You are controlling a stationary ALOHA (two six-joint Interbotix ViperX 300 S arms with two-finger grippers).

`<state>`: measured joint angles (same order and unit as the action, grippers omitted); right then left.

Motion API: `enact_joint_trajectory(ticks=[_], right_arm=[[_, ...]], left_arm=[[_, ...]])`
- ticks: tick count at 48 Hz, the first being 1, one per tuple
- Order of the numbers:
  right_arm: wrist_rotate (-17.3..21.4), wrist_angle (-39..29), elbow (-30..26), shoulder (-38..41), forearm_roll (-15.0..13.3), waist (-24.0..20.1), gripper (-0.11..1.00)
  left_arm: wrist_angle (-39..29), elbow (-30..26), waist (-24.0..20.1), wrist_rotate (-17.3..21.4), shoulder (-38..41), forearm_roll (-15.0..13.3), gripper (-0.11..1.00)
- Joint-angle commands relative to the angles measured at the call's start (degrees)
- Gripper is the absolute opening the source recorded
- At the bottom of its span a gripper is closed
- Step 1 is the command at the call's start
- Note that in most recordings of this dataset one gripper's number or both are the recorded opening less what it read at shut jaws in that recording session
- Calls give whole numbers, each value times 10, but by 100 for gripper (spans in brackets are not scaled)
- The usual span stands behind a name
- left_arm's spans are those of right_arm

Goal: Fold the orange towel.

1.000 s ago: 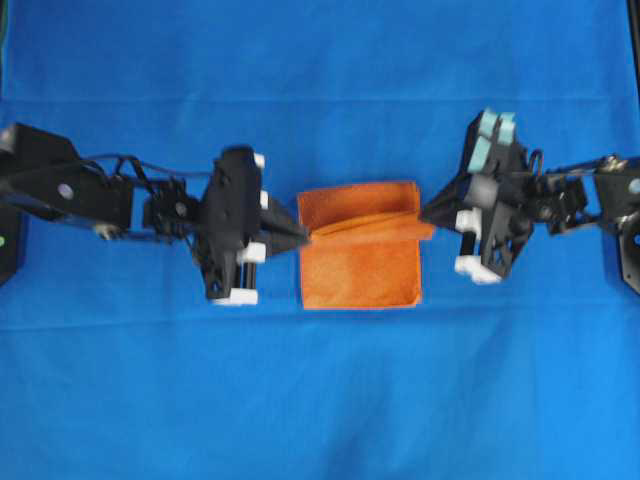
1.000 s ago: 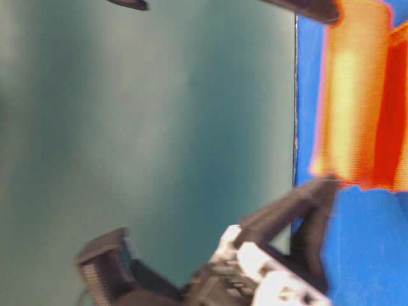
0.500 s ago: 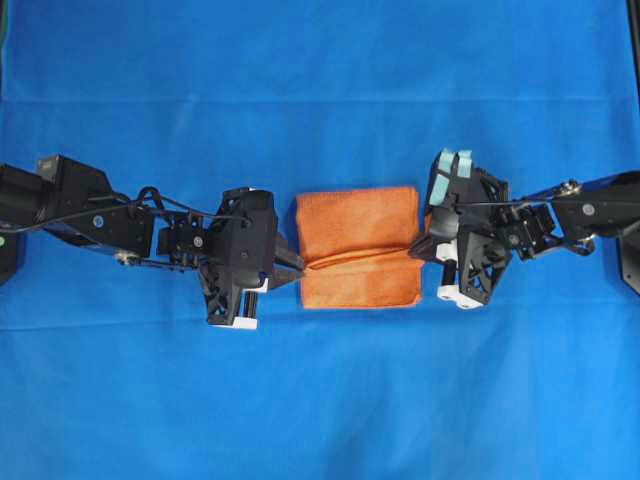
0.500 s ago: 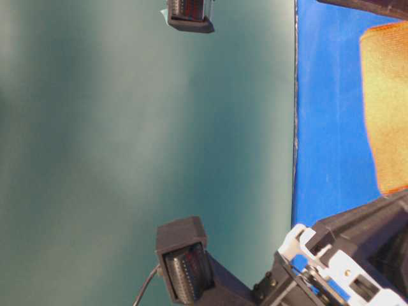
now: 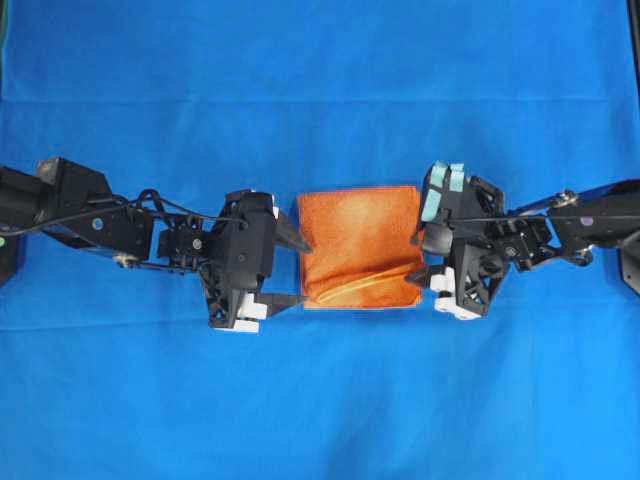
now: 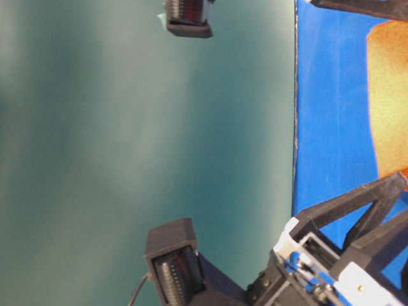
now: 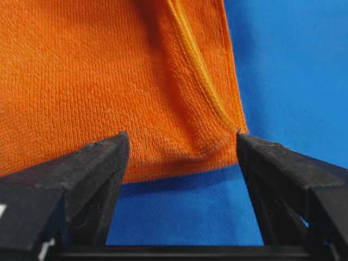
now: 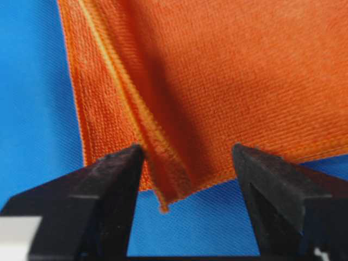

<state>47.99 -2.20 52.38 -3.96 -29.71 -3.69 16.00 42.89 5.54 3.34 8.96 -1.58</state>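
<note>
Lying flat on the blue-covered tabletop (image 5: 320,80), the orange towel (image 5: 358,245) was seen near the middle of the overhead view, already folded into a compact rectangle with a raised hem ridge running from about 8 o'clock to 2 o'clock across its lower part.

At 9 o'clock from the towel, the left claw (image 5: 300,272) was found spread wide, one finger pointing at the towel's left edge and the other at its lower left corner. In the left wrist view the left claw (image 7: 182,149) was seen with both dark fingers (image 7: 89,168) parted, the orange towel (image 7: 98,76) lying just beyond them on the cloth, and nothing pinched between them; the towel's corner was seen just beside the tip of the finger at 3 o'clock, though contact could not be judged.

At 3 o'clock from the towel, the right claw (image 5: 418,255) was likewise found spread, its tips just beside the towel's right edge. In the right wrist view the right claw (image 8: 187,149) was shown parted, with the layered edge of the orange towel (image 8: 228,70) lying loose between the fingers (image 8: 109,179) and gripped by neither.
</note>
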Motion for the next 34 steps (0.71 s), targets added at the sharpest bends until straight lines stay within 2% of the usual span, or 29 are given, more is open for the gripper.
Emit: enact_joint_trajectory(ticks=[1,9,14,24,34], right_arm=[[0,-23,-15,-36,1,-7,64],[-6,-90,-20,-121,-4,-11,65],[-6,-126,-18,-181,-16,-11,65],[-6,-164,2,-303,-49,-11,65],[-6,-178,33,-409,-69,-11,65]], left_arm=[[-27,-3,2,2,-47,0,71],[-96,6,2,8,-134,0,70],[-119,21,2,11,-201,1,70],[-120,70,-4,11,-317,0,70],[-120,134,-18,11,-439,0,70]])
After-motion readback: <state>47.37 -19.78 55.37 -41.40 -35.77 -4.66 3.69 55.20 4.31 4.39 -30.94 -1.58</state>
